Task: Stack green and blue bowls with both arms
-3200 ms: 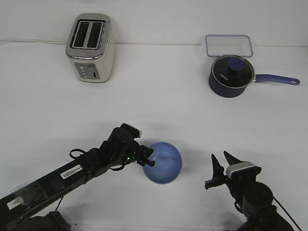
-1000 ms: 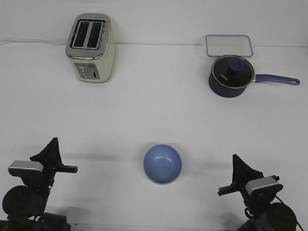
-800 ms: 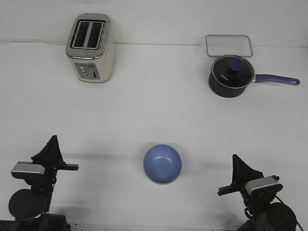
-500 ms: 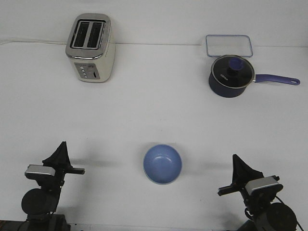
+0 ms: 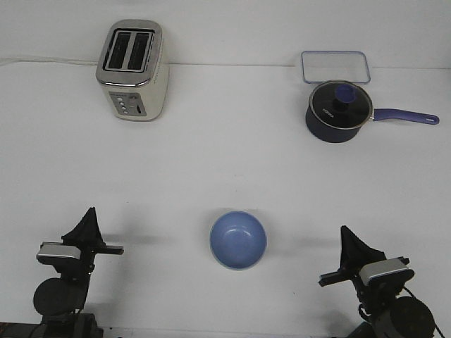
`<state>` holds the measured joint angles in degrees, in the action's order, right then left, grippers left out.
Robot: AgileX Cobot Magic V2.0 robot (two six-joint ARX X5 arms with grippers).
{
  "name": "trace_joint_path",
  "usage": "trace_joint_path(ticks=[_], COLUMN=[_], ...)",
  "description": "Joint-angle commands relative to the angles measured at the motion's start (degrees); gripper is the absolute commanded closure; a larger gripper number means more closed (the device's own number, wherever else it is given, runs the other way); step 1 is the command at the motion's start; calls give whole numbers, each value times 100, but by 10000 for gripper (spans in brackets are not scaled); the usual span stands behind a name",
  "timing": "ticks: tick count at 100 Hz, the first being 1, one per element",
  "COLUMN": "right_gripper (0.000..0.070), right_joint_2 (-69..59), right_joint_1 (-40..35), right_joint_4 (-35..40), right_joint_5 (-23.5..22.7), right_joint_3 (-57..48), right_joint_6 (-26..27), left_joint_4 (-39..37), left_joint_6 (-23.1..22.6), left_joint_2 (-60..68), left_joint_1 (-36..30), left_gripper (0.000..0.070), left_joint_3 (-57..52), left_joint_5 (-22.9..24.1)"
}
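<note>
Pincer on the left (image 5: 88, 220) sits at about 8 o'clock in the front view, pulled in near the front edge of the tabletop (image 5: 225, 162), prongs pointing up and seen edge-on, so how far apart they stand cannot be told; nothing is held in it; the right pincer (image 5: 349, 243) mirrors it at about 4 o'clock, likewise empty and its gap likewise unreadable; between them, well apart from both, the blue bowl (image 5: 238, 240) rests upright at 6 o'clock, mouth up and free of contact; no green bowl shows separately, and whether it lies under the blue one cannot be told, though if so the stack looks done; judging by its matte plain look the bowl is probably light, rigid and thin-walled, likely plastic or ceramic, so it may skid if nudged sideways; the rim is the sensible hold, one prong inside and one outside, at the side nearest the reaching arm; far back, a toaster (image 5: 132, 69) stands at 11 o'clock, a lidded saucepan (image 5: 340, 110) and a clear container (image 5: 335, 67) at 1 o'clock.
</note>
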<state>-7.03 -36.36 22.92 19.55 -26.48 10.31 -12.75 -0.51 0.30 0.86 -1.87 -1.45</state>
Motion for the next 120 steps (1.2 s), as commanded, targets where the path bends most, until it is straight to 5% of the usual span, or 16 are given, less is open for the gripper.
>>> trace_joint_path(ticks=[1,61,84,109,120], right_gripper=[700,700,700,700,700], right_joint_2=[-4,-4,39,291,496], right_joint_1=[-44,-44,702,2570,2988], right_joint_4=[-59,-59,-382,-1290,-1405], right_joint_5=[-2,-2,33,-1596,-1818], right_joint_3=[0,0,240,1366,1762], right_joint_6=[33,13,-1091,-2339,-2715], left_joint_4=[-55,-55,-55,-55,-55], left_joint_6=[-33,-33,-31,-31,-31], left_joint_2=[-11,-11,-11,-11,-11], left_joint_1=[2,2,2,2,2], left_gripper=[686,686,686,686,686], left_joint_3=[107,107,107,107,107], left_joint_5=[-4,-4,-7,-7,-4])
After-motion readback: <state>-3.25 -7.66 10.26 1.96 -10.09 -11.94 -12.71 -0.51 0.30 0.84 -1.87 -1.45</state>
